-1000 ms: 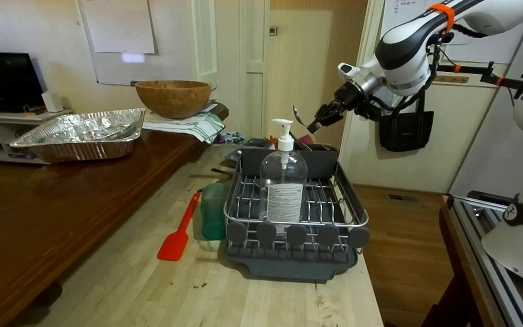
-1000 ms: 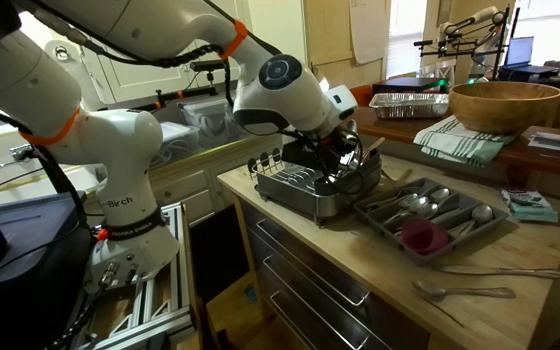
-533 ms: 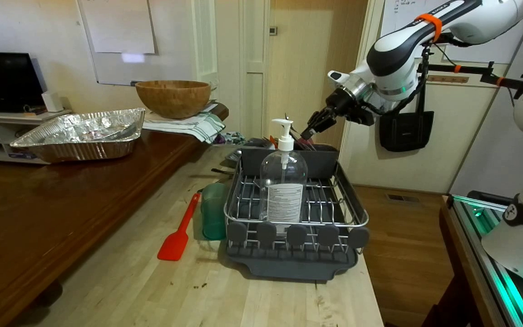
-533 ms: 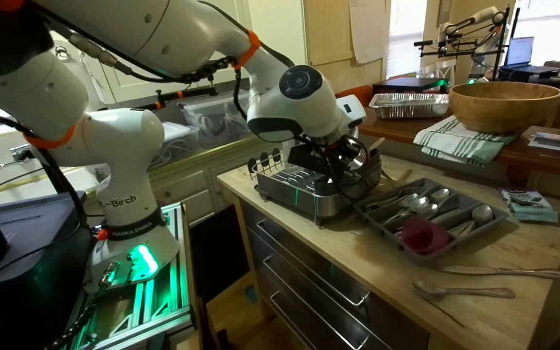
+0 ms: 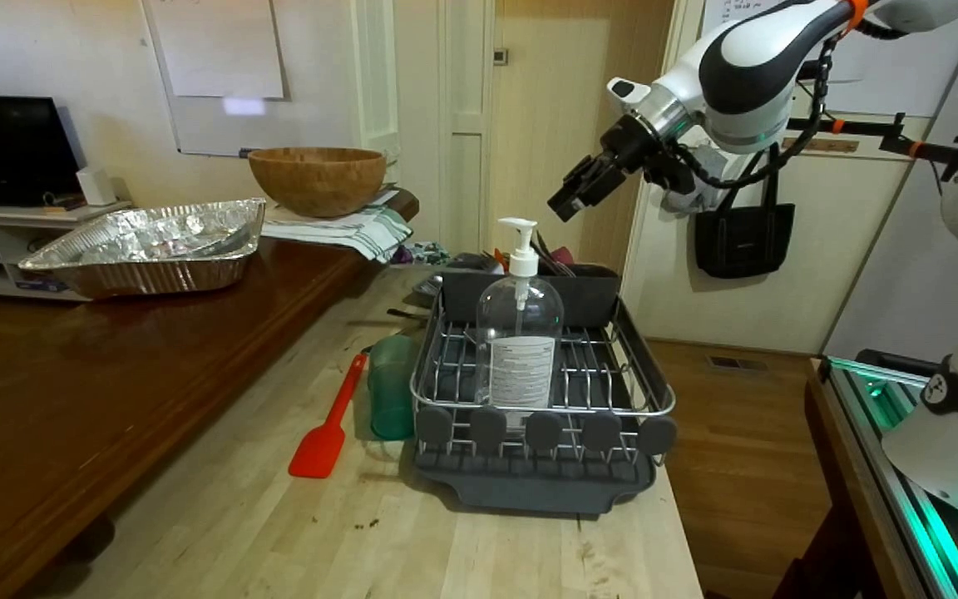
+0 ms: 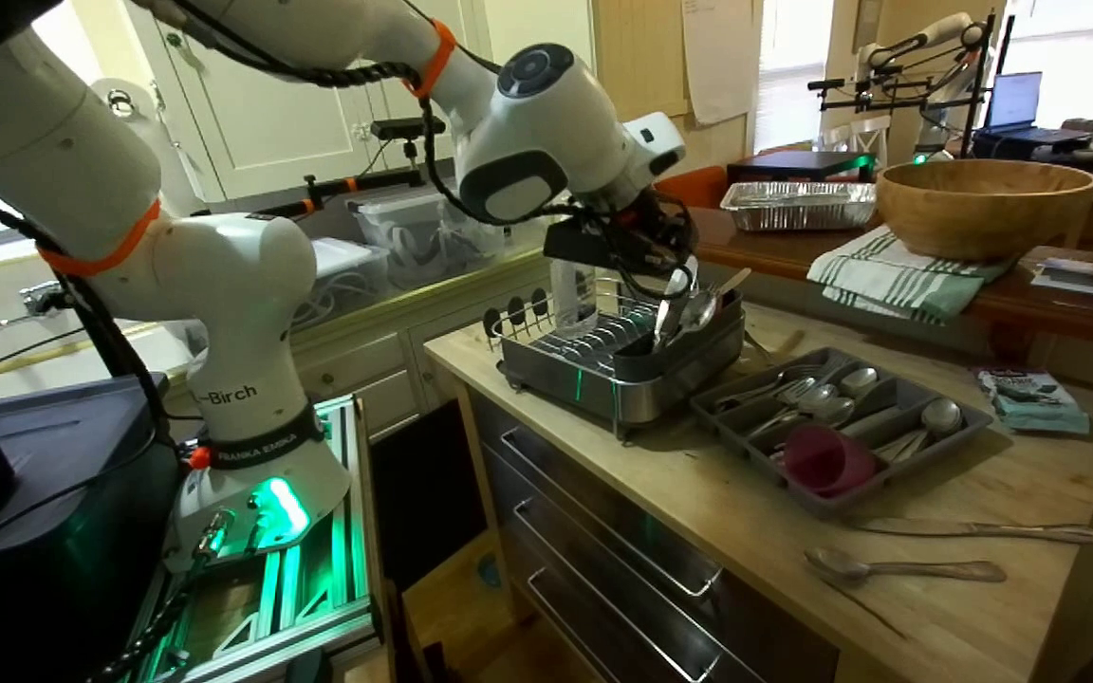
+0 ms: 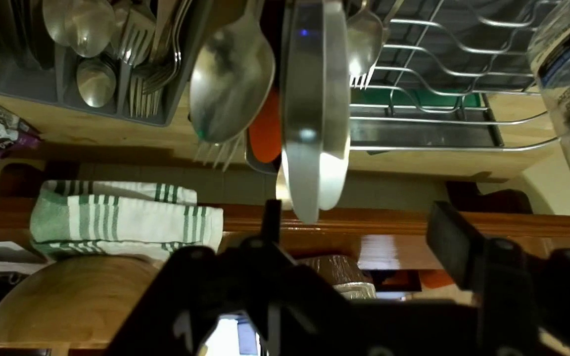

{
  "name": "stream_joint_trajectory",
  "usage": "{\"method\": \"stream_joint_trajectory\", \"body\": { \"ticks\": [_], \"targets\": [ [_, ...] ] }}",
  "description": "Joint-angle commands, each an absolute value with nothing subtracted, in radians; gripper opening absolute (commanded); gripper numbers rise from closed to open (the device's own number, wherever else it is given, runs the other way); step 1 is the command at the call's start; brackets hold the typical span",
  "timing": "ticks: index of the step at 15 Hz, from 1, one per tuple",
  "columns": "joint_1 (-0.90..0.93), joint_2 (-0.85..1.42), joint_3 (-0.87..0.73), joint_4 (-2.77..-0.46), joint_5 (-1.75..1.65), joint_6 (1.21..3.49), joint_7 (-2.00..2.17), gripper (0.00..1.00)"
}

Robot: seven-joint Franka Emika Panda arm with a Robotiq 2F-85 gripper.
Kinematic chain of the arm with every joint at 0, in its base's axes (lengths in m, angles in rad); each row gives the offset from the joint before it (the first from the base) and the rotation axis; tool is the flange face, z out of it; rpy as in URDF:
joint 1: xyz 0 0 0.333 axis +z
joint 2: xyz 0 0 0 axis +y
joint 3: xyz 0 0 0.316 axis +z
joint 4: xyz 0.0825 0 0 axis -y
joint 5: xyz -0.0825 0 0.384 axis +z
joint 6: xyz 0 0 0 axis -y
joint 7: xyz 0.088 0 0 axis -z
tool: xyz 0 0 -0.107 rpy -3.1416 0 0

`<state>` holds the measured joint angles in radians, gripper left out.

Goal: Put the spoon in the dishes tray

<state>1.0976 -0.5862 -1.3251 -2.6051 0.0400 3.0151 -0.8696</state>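
The dishes tray (image 5: 541, 491), a dark grey rack with a wire frame, stands on the wooden counter. At its far end is a utensil holder (image 5: 591, 297) with knives, forks and spoons upright in it. A large metal spoon (image 7: 233, 74) stands there bowl up, beside upright knives (image 7: 305, 113) in the wrist view; its handle end is hidden. My gripper (image 5: 564, 206) hangs above this holder, apart from the cutlery. In the wrist view its fingers (image 7: 452, 242) are spread wide with nothing gripped between them. Cutlery tops (image 6: 696, 311) also show below the gripper in an exterior view.
A clear pump bottle (image 5: 520, 366) rises inside the rack. Beside the rack lies a grey cutlery organizer (image 6: 959, 446) holding several utensils and a pink cup (image 6: 826, 462). A loose spoon (image 6: 935, 569) and knife (image 6: 992, 531) lie nearby. A green cup (image 5: 390, 391) and red spatula (image 5: 321, 449) flank the rack.
A second ago a spoon was in my shut gripper above the holder. The gripper went down, opened and let go, then rose without it. The base light now glows green.
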Motion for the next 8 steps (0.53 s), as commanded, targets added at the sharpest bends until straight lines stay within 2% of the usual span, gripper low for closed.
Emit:
{"method": "stream_joint_trajectory", "body": {
  "ticks": [1,6,7,8],
  "targets": [
    [0.861,-0.414,-1.077,-2.661,-0.007,2.951,-0.698,1.00],
    [0.497,-0.368,-0.764,-2.674,-0.081,2.691,-0.600,1.00],
    [0.563,-0.357,-0.787,-2.669,0.037,2.782,-0.689,1.00],
    [0.491,-0.350,-0.729,-2.671,0.035,2.739,-0.688,1.00]
  ]
}}
